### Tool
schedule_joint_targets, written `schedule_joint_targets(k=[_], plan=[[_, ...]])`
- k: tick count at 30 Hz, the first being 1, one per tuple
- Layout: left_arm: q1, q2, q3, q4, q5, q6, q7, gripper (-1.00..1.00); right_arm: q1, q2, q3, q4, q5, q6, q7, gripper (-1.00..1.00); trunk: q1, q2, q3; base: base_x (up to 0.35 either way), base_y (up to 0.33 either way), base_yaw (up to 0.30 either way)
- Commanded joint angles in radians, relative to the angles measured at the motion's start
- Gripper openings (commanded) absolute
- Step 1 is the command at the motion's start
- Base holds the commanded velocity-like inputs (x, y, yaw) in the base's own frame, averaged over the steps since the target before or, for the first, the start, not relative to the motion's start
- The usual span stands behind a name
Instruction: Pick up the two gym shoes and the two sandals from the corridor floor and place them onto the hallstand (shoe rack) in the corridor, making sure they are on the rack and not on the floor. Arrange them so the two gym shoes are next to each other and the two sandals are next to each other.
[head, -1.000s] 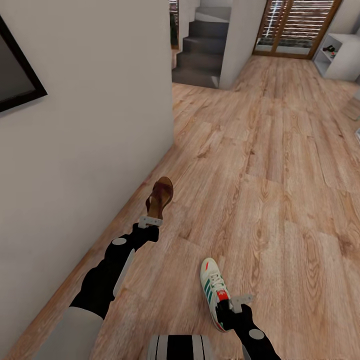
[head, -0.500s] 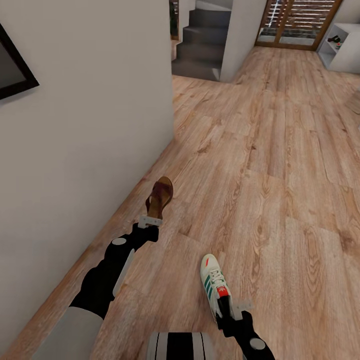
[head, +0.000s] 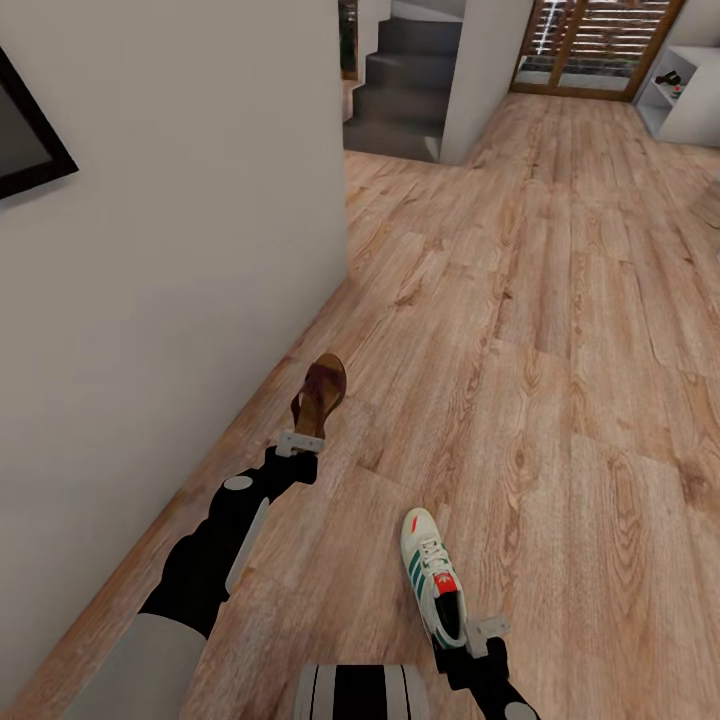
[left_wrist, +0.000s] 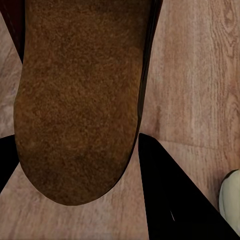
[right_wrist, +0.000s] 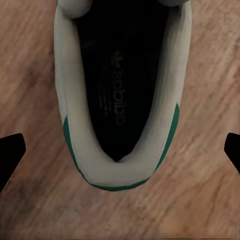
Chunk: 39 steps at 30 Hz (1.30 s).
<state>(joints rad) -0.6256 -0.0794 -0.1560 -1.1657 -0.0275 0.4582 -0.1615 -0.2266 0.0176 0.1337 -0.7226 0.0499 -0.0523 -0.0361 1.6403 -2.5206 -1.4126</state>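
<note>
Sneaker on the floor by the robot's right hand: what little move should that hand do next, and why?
Probably ease the right hand forward and down around the heel, then close it. The sneaker lies flat on the floor, and the wrist view shows the fingers wide open on either side of its heel, not touching it, so nothing is gripped yet.

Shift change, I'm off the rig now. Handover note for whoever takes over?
Left gripper: jaws shut on the sandal at its heel end.
Right gripper: jaws open either side of the sneaker heel, not touching it. The sneaker lies on the floor.
Pale shelf unit is far down the corridor; items on it are too small to tell.
Done: one sandal in hand.
Left: grasp the sneaker, drive to the rack, place both, then pair them up.
</note>
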Motion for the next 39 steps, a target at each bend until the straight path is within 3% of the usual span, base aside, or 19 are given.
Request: schedule_joint_targets(k=[1,10,32,39], plan=[[0.000,0.000,0.001,-0.001,-0.006,0.005,-0.007,-1.00,0.000,0.000,0.001,0.002,0.005,-0.006,-0.004,1.00,0.000,0.000,-0.001,0.000,0.000,0.000],[0.000,0.000,0.001,0.000,-0.006,0.005,-0.007,-1.00,0.000,-0.001,0.001,0.006,0.005,-0.020,-0.004,1.00,0.000,0.000,-0.001,0.000,0.000,0.000],[0.000,-0.004,0.000,-0.021,-0.007,0.011,-0.006,-1.00,0.000,-0.001,0.001,0.002,0.004,-0.020,-0.004,1.00,0.010,-0.005,-0.086,0.000,0.000,0.000],[0.000,-0.004,0.001,-0.032,-0.007,0.013,-0.006,-1.00,0.000,-0.005,0.000,0.000,0.003,-0.021,-0.004,1.00,0.010,-0.005,-0.086,0.000,0.000,0.000]])
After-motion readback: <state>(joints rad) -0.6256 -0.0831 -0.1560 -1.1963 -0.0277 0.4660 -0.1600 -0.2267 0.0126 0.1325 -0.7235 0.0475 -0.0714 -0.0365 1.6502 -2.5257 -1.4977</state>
